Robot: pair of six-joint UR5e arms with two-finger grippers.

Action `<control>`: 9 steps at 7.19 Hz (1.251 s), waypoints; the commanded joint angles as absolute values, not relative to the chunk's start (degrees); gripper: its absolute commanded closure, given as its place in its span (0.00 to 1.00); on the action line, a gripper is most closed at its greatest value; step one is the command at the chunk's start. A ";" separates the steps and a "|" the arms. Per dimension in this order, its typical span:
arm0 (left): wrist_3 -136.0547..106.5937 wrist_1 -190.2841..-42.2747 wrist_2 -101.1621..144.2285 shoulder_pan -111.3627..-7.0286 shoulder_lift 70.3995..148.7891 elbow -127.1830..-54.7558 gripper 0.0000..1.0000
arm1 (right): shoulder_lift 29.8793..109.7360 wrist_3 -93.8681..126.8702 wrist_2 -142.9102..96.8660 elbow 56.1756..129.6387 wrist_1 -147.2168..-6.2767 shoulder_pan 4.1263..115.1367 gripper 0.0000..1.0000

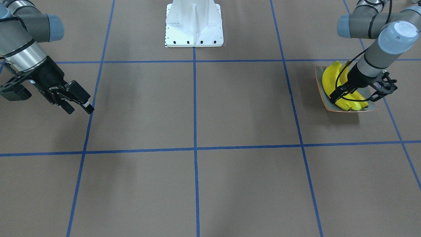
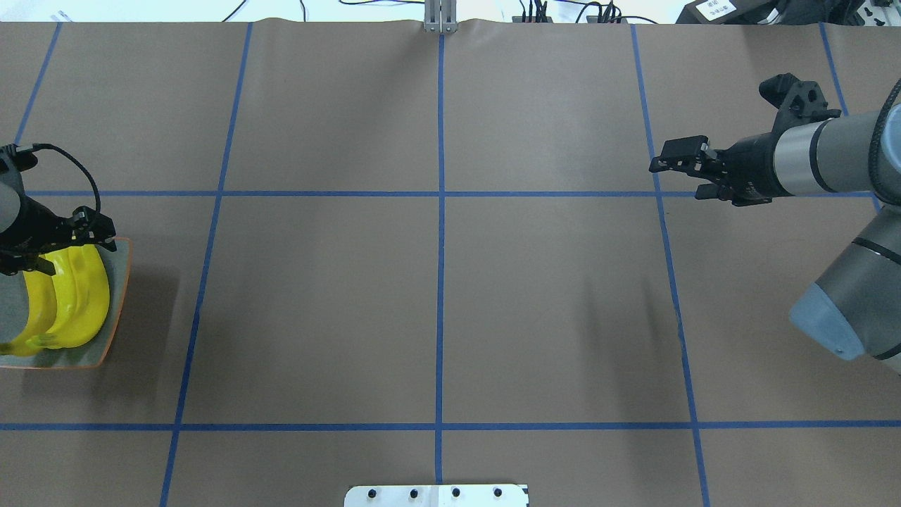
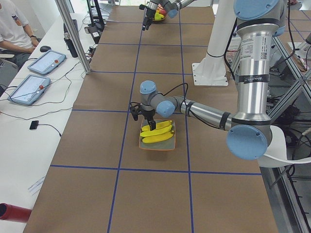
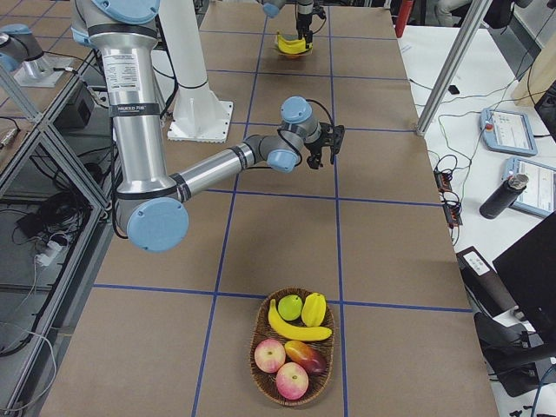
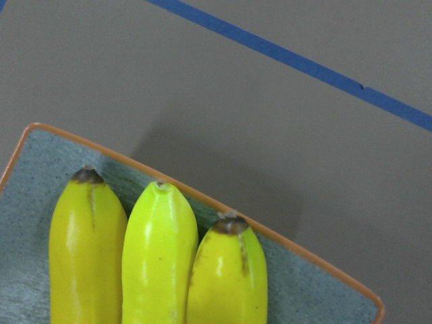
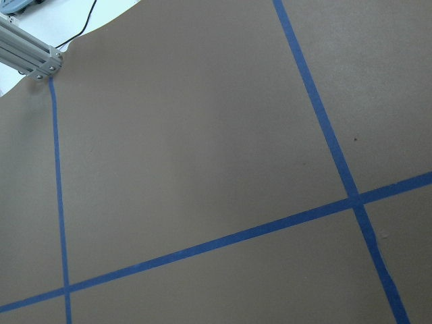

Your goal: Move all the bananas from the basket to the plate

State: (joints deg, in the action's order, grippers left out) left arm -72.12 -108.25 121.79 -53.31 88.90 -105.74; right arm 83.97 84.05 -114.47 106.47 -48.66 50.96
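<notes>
bananas: three bananas (image 5: 158,256) are lying side by side on the plate (image 2: 116,310), at 9 o'clock on the table in the overhead view.
left gripper (image 2: 56,246): it is hanging over their ends, jaws spread and gripping nothing.
basket (image 4: 254,347): it is sitting at the right-hand table end, with one more banana (image 4: 300,330) lying among other fruit.
right gripper (image 1: 79,107): it is hovering empty, jaws apart, around 2 o'clock.
step: probably a placement finishing, with the task not yet done.
next: reaching into the basket, closing across the banana's middle, clear of the neighbouring fruit.
</notes>
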 commanded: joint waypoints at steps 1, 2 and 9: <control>-72.07 -108.89 122.08 -53.96 89.91 -110.89 0.00 | 88.57 81.15 -114.52 106.61 -48.34 53.94 0.00; -72.68 -108.37 122.43 -54.05 93.83 -111.27 0.00 | 93.12 72.60 -114.52 106.18 -48.17 56.31 0.00; -75.58 -108.19 122.87 -53.70 98.34 -110.74 0.00 | 103.90 55.64 -117.06 99.51 -48.43 70.92 0.00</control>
State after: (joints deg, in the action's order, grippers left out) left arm -74.60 -108.16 122.86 -53.70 97.86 -110.73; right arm 104.72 56.05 -116.36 101.49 -48.35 69.29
